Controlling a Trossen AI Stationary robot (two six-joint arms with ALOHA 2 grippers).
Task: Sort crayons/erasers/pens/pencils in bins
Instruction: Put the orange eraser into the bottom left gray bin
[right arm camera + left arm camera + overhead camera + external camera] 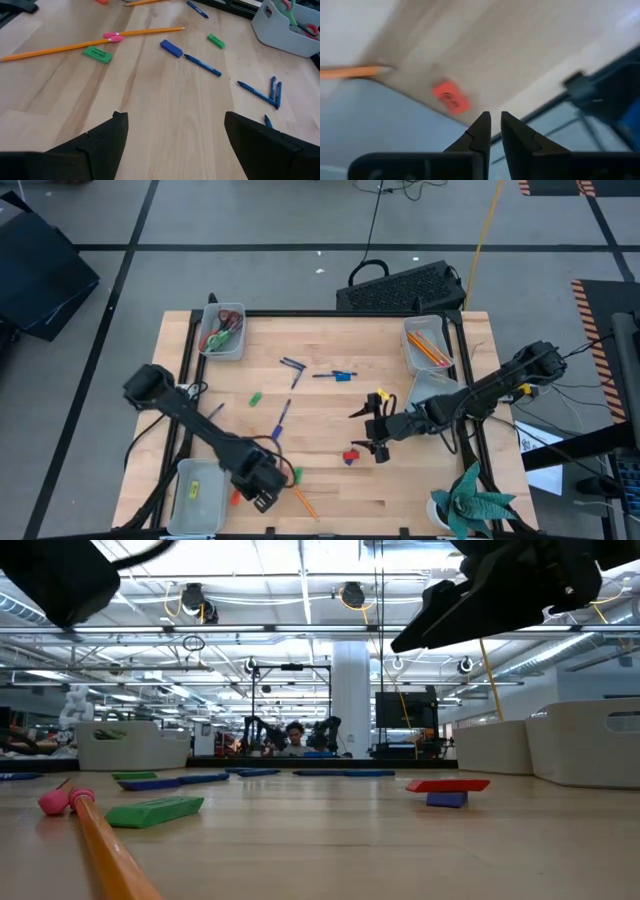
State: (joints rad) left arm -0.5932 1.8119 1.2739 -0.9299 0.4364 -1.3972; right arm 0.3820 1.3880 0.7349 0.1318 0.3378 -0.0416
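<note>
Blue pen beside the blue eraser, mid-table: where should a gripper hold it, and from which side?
Probably mid-shaft on the blue pen, coming straight down, fingers across its length. It lies flat, thin and straight, and the blue eraser sits close to one end, so stay clear of that end.

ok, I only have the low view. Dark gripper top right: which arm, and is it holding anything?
Observer: That's the right gripper. The right wrist view shows it wide open and empty, over bare wood.
Operator: Where's the left one?
Observer: In the high view, the left gripper is at the table's front left, beside the front-left bin.
Operator: Any pencils binned?
Observer: Yes, orange pencils lie in the far right bin.
</note>
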